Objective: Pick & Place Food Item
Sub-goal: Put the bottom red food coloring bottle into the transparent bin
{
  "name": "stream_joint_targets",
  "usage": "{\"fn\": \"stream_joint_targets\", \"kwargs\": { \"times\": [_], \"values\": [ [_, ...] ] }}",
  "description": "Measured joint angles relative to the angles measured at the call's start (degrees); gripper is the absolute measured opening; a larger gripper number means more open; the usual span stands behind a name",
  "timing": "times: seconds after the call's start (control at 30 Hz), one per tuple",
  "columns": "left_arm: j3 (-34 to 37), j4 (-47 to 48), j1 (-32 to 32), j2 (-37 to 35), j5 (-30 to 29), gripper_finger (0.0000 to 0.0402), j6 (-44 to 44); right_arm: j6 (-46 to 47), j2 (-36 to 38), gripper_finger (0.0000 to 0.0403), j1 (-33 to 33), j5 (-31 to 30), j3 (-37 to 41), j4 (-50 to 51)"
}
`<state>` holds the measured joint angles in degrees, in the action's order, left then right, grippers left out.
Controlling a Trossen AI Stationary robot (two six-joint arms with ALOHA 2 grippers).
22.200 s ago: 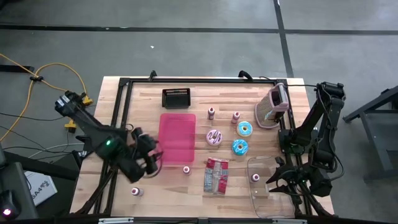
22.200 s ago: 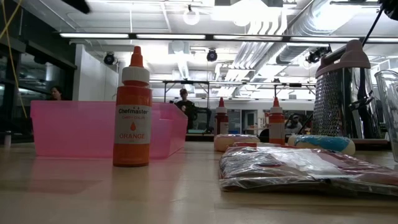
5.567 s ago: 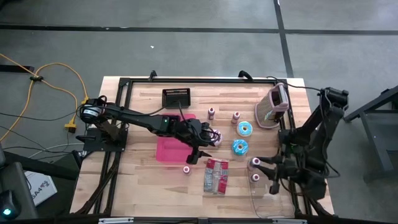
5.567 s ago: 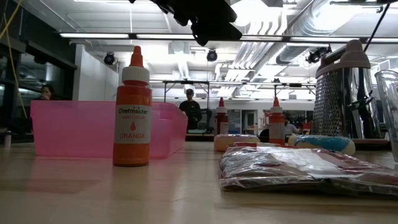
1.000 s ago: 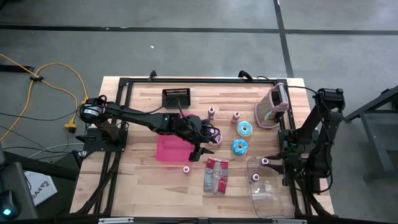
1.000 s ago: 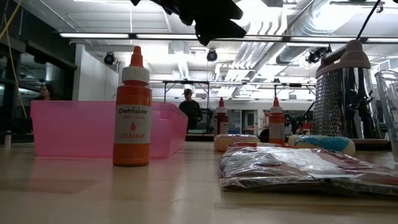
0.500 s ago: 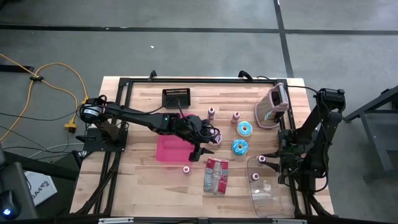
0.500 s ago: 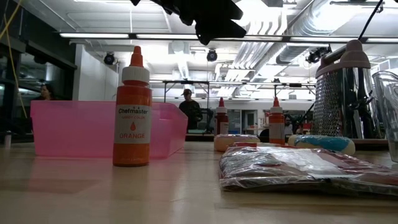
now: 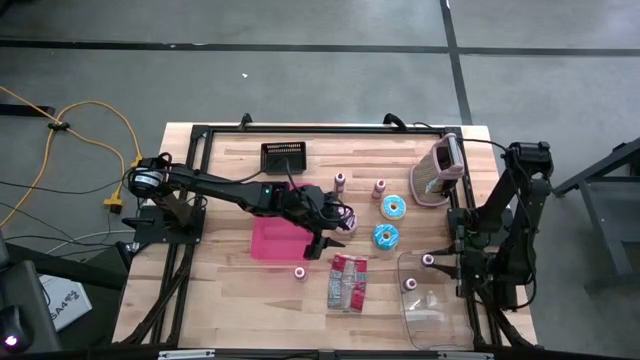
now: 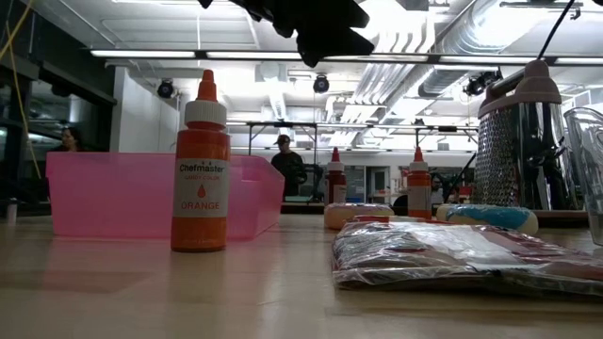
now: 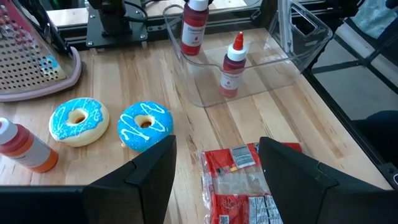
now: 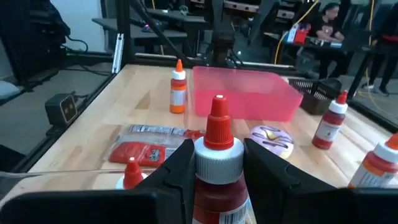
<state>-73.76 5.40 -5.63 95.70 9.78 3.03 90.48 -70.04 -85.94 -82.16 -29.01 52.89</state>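
A: Wooden worktop [image 9: 230, 300], pink bin [image 9: 272, 238] at centre-left. Left claw [image 9: 322, 243]?

B: Released, fingers spread wide, hovering just right of the bin, above the pink-frosted donut [image 9: 347, 220].

A: Other food?

B: 2 blue donuts [image 11: 143, 125] right of it, both flat on the wood. Red snack packet [image 9: 346, 281] nearer.

A: Right claw [image 9: 440, 261]?

B: Clenched on a red-capped bottle [image 12: 217, 163], upright, over the clear tray [image 9: 432, 318] at near right. 1 more bottle [image 11: 233, 64] inside the tray.
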Motion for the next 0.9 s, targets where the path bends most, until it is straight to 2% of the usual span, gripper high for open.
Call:
{"fn": "stream_joint_targets", "kwargs": {
  "times": [0.2, 0.5, 0.6, 0.73, 0.9],
  "values": [
    [0.0, -0.21, 0.0, 0.0, -0.02, 0.0221, -0.26, 2.64, 1.9, 0.01, -3.23, -0.21, -0.01, 3.2],
    [0.0, -1.25, 0.0, 0.0, -0.99, 0.0221, 0.0, 3.69, 5.92, 0.0099, -11.42, -3.02, -0.01, 7.71],
    [0.0, -1.5, 0.0, 0.0, -1.11, 0.0221, 0.0, 7.09, 6.6, 0.0099, -13.88, -4.01, 0.91, 9.49],
    [0.0, -1.68, 0.0, 0.0, -1.11, 0.0221, 0.0, 14.67, 6.6, 0.0099, -16.96, -7.63, 6.03, 9.22],
    [0.0, -1.65, 0.0, 0.0, -1.09, 0.0221, 0.0, 21.23, 6.62, 0.0099, -18.0, -7.84, 9.89, 8.56]
  ]
}}
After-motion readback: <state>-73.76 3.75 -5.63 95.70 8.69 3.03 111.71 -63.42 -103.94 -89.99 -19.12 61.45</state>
